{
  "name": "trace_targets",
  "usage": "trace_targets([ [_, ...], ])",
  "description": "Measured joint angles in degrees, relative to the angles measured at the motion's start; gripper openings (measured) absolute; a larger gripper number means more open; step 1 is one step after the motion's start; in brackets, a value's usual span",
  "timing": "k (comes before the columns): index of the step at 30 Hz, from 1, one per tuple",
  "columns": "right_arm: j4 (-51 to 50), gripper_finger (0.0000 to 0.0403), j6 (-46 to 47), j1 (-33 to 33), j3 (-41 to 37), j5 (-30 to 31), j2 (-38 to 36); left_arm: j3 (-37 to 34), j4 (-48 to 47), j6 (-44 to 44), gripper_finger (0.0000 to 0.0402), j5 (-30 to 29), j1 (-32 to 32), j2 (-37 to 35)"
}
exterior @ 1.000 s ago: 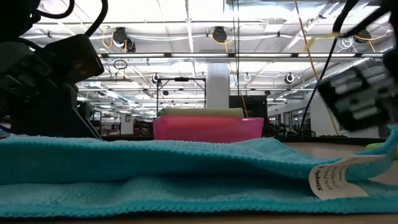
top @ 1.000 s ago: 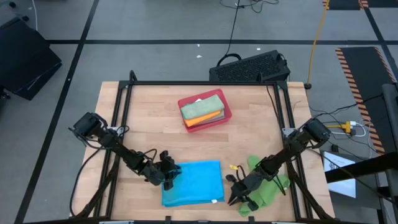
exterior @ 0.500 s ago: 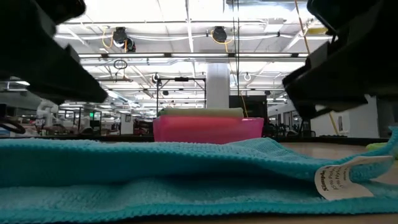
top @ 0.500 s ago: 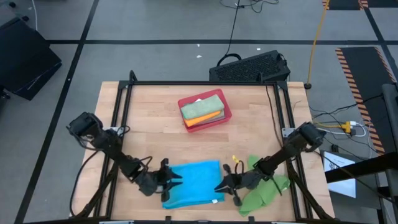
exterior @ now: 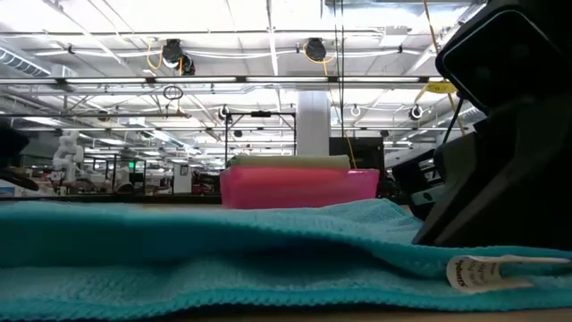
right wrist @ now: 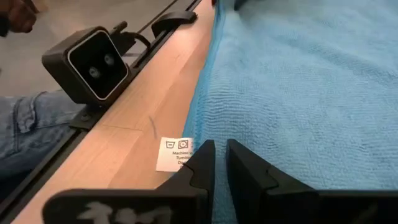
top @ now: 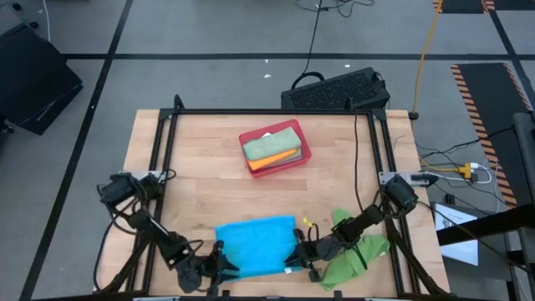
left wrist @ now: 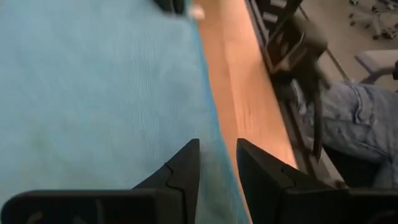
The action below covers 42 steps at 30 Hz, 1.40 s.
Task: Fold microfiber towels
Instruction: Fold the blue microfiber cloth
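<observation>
Risk of missed pinch: bright blue rectangular microfiber towel flat on wooden tabletop, well apart from red rectangular tray. At towel corners farthest from tray, left hand slightly apart, right hand nearly together; could skid, bunching cloth.

You see a bright blue microfiber towel, soft looped cloth with a matt, nubbly weave and a white paper-like label. The desk is pale, smooth wood; the red tray looks like plastic.
</observation>
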Motion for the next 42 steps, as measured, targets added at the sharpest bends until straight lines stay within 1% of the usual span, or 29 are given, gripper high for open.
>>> trace_targets([
  [2,0.03,0.0031,-0.24,0.28,0.0,0.33,0.3,0.02,-0.3,-3.07,0.0106,1.59,-0.42,1.89],
  [4,0.04,0.0031,-0.58,0.31,0.0,0.47,0.34,0.15,-0.54,-5.08,0.0106,1.76,-0.81,2.92],
  [8,2.01,0.0031,-1.67,0.29,-0.14,-0.1,0.46,0.16,-0.68,-4.81,0.0106,2.3,-1.07,2.89],
  [9,1.85,0.0031,-1.85,0.29,-0.17,-0.49,0.09,0.09,-0.82,-4.18,0.0106,2.82,-1.14,2.25],
  [12,0.69,0.0031,-3.24,-0.02,-0.35,-1.56,-1.7,-0.17,-2.9,1.48,0.0106,3.61,-1.49,-1.36],
  [15,1.05,0.0031,-5.99,-0.7,-0.37,-1.95,-4.63,0.01,-5.55,6.49,0.0106,0.92,-1.2,-6.67],
  [18,-0.84,0.0031,-8.82,-2.1,-0.31,-1.42,-7.93,-0.04,-12.15,9.0,0.0106,-3.59,-0.27,-11.51],
  [21,-2.84,0.0031,-10.96,-4.17,-0.32,-1.01,-10.21,0.01,-20.16,8.81,0.0106,-7.68,1.38,-15.41],
  [24,-2.67,0.0031,-12.57,-7.38,-0.31,-0.26,-10.81,-0.64,-28.39,7.36,0.0106,-8.18,3.99,-15.99],
  [26,-3.71,0.0031,-12.68,-9.77,-0.31,1.26,-10.57,-2.18,-31.65,4.71,0.0106,-6.98,6.21,-15.78],
  [29,-7.53,0.0031,-11.4,-13.23,-0.31,2.34,-10.49,-6.49,-31.84,-2.18,0.0106,-3.69,9.29,-15.31],
  [31,-11.23,0.0031,-10.57,-15.1,-0.31,2.46,-10.49,-9.41,-30.19,-6.38,0.0106,-1.77,10.65,-15.04],
  [33,-13.9,0.0031,-10.45,-16.42,-0.5,2.48,-10.49,-11.47,-27.91,-9.21,0.0106,-1.58,11.41,-15.31],
  [37,-15.56,0.0031,-10.33,-18.6,-3.01,2.56,-10.49,-14.15,-26.82,-9.37,0.0106,-4.35,11.53,-15.37],
  [41,-14.32,0.0031,-8.11,-20.02,-5.3,6.83,-10.59,-15.76,-27.21,-6.13,0.0106,-7.77,12.58,-15.39],
  [42,-13.38,0.0031,-7.86,-20.44,-5.85,6.96,-10.59,-15.88,-27.28,-5.1,0.0106,-8.24,13.28,-15.41],
])
